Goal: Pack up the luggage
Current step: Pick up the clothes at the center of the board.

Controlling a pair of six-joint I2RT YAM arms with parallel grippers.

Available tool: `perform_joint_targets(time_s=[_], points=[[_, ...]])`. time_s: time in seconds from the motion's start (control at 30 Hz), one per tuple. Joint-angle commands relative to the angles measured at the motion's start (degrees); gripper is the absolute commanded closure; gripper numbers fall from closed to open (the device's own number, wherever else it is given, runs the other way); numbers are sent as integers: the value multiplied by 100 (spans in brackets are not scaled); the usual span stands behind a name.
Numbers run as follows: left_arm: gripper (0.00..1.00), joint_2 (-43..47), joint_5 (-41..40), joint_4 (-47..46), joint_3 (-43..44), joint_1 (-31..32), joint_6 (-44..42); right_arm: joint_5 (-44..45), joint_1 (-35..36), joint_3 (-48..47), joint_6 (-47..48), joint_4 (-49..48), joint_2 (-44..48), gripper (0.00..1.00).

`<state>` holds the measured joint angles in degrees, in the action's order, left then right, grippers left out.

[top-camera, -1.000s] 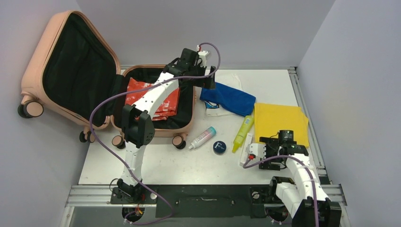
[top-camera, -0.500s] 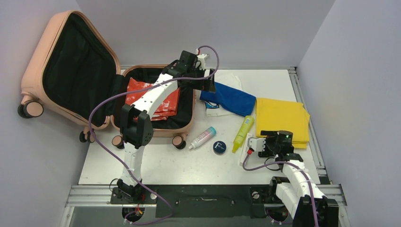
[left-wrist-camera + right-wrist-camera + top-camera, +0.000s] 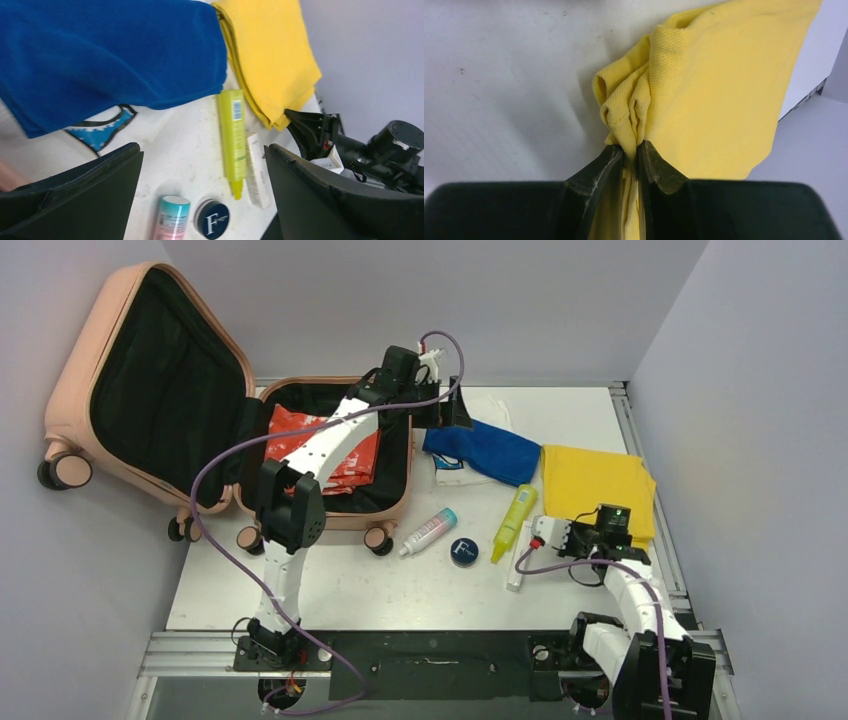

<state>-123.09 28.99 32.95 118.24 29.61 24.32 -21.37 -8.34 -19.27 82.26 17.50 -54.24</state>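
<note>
Luggage [image 3: 72,365] sits open at far left of table [image 3: 400,592]: lid propped vs the left wall, base flat w/ red pack [image 3: 287,432] inside. L gripper [image 3: 447,412] hangs just right of the base's far corner, over left end of blue towel [image 3: 490,448]; jaws wide apart, nothing in them. R gripper [image 3: 630,150] is well apart from luggage, near-right side, jaws pinched tight on bunched edge of yellow cloth [image 3: 714,85]. Btwn the two: tube [image 3: 232,132], tin [image 3: 212,220], bottle [image 3: 428,531].
</note>
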Motion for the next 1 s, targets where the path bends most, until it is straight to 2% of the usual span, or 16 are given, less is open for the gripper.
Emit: perform_joint_targets(time_s=[0.0,0.13,0.43,0.7,0.97], points=[[4,49,721,-1179,-282,273,1178,-1095,-525,-816,-481,892,-142,95],[4,-205,1009,-1675,-253,604,2149,-1576,-968,-1178,-447,1222,-273,95],[4,-910,1179,-2762,-554,1277,4292,-1803,-1327,-1316,-445,1358,-83,95],[4,-1431,935,-2730,-383,1787,5026,-1949,-1522,-1375,-464,1359,14,95],[4,-1947,600,-2804,46,2118,5380,-2201,-1609,-1473,-457,1455,-26,95]])
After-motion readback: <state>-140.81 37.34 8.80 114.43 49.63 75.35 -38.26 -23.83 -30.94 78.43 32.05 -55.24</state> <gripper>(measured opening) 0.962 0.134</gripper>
